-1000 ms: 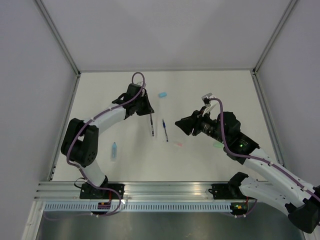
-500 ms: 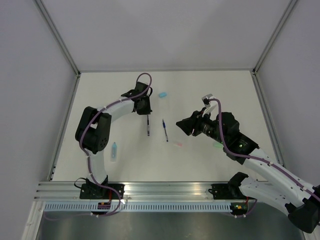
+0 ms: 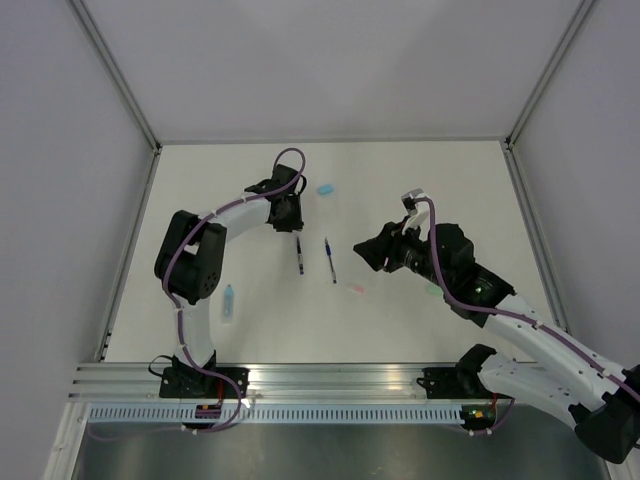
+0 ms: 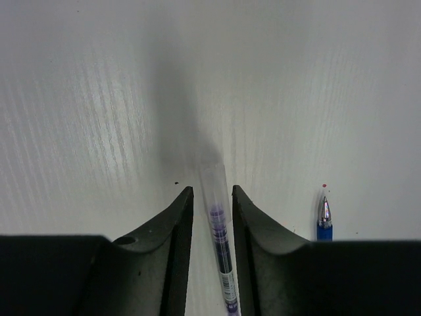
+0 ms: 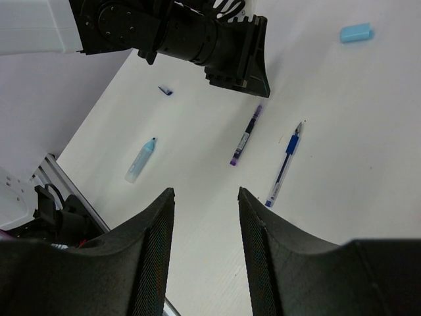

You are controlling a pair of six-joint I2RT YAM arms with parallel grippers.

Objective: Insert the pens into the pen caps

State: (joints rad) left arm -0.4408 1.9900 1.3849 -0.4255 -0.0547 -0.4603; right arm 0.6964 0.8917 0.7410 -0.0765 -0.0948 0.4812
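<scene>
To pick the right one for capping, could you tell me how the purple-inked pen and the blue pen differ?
The purple-inked pen has a clear barrel with purple ink; the blue pen has a blue body and a silver tip. The purple-inked pen lies between the open fingers of the left gripper; the blue pen lies free beside them. Both lie flat on the table, nearly parallel.

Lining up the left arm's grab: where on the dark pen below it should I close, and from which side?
Take the dark pen on its barrel, behind the clear tip, coming straight down. It lies flat on the table, lengthwise between the left gripper's open fingers, so closing across its width should catch it.
</scene>
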